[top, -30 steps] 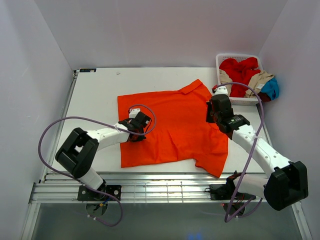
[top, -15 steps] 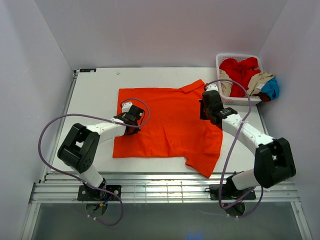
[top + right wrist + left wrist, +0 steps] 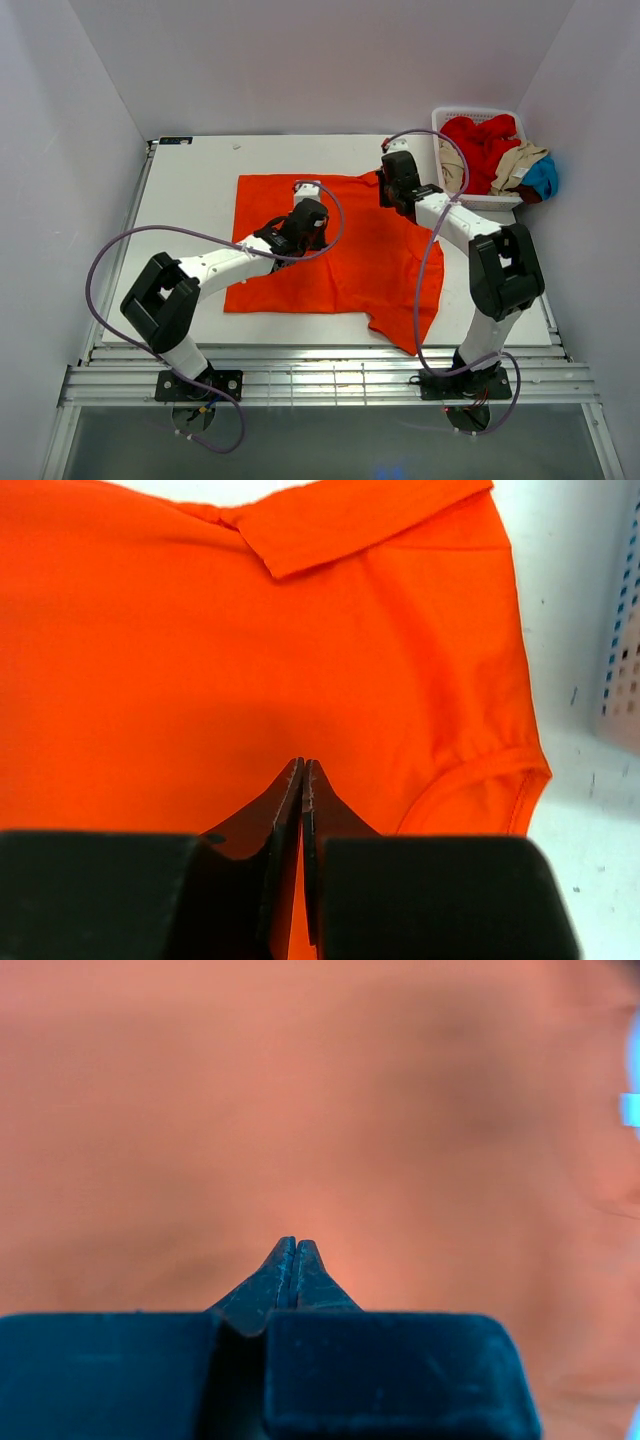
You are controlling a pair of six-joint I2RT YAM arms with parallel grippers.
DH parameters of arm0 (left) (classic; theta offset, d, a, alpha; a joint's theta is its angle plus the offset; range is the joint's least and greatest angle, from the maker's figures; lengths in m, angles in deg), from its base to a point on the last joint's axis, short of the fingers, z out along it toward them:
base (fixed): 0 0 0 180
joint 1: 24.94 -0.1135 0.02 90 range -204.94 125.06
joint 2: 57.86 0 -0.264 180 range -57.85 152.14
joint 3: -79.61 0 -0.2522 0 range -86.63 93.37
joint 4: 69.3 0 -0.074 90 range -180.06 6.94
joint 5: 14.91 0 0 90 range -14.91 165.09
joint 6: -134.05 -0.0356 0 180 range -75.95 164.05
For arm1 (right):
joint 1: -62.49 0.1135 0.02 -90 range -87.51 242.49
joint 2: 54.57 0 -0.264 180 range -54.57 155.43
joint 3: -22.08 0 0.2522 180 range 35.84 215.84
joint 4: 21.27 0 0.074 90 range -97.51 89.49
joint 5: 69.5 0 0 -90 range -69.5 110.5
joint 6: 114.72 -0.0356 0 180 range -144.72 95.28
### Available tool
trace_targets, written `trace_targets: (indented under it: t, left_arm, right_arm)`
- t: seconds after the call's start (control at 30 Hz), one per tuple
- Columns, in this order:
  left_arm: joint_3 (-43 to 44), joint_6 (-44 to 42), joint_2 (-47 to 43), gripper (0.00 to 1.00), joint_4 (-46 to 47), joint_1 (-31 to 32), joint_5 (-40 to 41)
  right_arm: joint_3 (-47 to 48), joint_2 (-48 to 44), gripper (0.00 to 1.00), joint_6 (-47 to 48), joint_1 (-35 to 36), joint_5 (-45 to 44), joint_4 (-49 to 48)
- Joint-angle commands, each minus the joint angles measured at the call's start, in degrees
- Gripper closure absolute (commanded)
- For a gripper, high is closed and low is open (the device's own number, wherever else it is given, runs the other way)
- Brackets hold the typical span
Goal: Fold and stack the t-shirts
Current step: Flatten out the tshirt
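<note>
Orange t-shirt (image 3: 370,265) is laid spread mid-way on the white table (image 3: 190,200), collar (image 3: 340,525) toward the right. Its near right corner is rumpled toward the near edge.

Left gripper (image 3: 296,1246) is raised over the shirt, left of middle. Fingers are pressed together; whether cloth is pinched can't be told, as the view is blurred.

Right gripper (image 3: 303,765) is held over the shirt by the far sleeve, fingers together, collar just to its right.

Red (image 3: 480,138), tan (image 3: 520,165) and blue (image 3: 545,178) t-shirts are heaped in the white basket (image 3: 470,110) at the far right corner.
</note>
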Motion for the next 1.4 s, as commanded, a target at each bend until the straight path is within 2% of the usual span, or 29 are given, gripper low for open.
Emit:
trace_targets:
  t: [0.0, 0.17, 0.47, 0.77, 1.37]
  left_arm:
    - [1.59, -0.79, -2.37, 1.0, 8.99, 2.95, -8.48]
    - [1.76, 1.06, 3.32, 1.0, 13.75, 7.18, -12.02]
    - [2.11, 2.29, 10.9, 1.0, 15.77, 15.09, -12.12]
    - [-0.08, 3.96, 12.4, 1.0, 16.3, 16.59, -11.5]
    - [-6.23, 9.05, 13.71, 1.0, 17.0, 19.66, -10.62]
  right_arm:
    - [5.07, 3.52, 0.92, 2.29, 0.12, -0.75, -2.26]
    - [11.3, 10.73, 0.92, 3.52, 0.03, -0.31, -0.95]
    - [22.91, 20.58, 0.92, 4.84, -1.81, 2.24, 1.34]
    - [33.28, 29.72, 0.92, 5.11, -3.57, 5.32, 5.56]
    - [39.7, 37.11, 0.92, 4.4, -4.19, 4.44, 5.38]
